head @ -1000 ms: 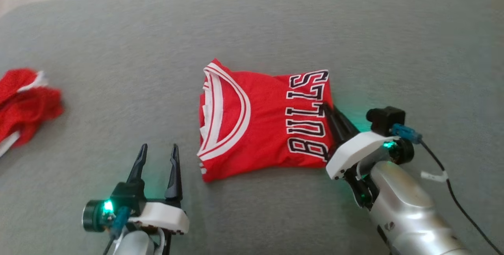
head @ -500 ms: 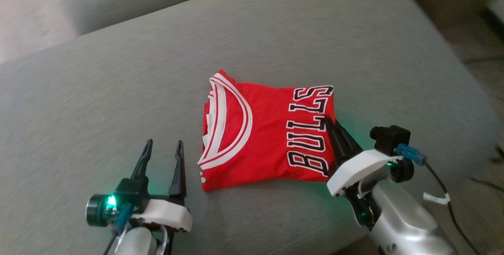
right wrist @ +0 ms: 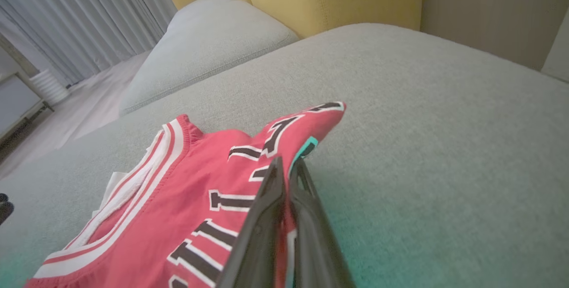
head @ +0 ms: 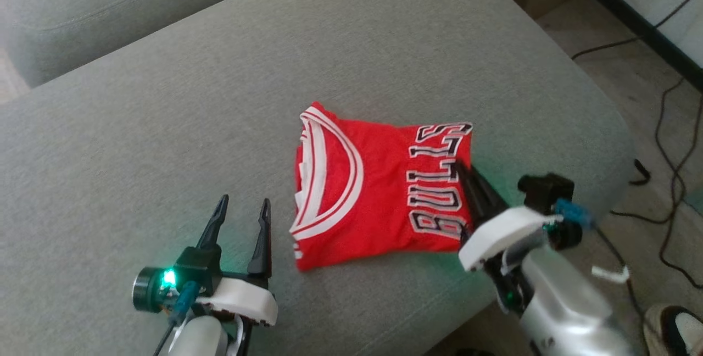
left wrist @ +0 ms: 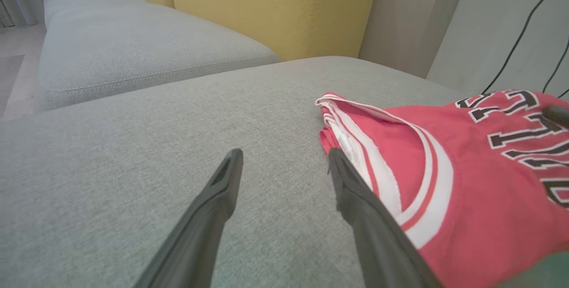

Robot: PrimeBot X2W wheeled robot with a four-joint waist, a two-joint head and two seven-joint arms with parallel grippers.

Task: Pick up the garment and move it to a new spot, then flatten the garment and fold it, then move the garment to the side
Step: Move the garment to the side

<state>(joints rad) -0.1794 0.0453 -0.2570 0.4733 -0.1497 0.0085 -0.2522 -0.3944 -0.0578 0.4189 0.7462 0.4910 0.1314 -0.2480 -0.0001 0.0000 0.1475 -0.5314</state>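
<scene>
One soft, floppy, light jersey (head: 379,196): right gripper (head: 457,167) closed on 3 o'clock edge; left gripper (head: 245,201) open, empty, 8 o'clock.

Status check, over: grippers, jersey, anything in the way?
Right gripper shut on jersey edge. Left gripper open, beside collar. Jersey folded on cushion, near its right edge. No obstacle seen.

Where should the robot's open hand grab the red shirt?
Probably the striped edge of the red shirt, beside the left gripper, sliding in low from that side. The folded layers stack there into a thick lip on the cushion, and the right gripper pinches the opposite, lettered edge.
</scene>
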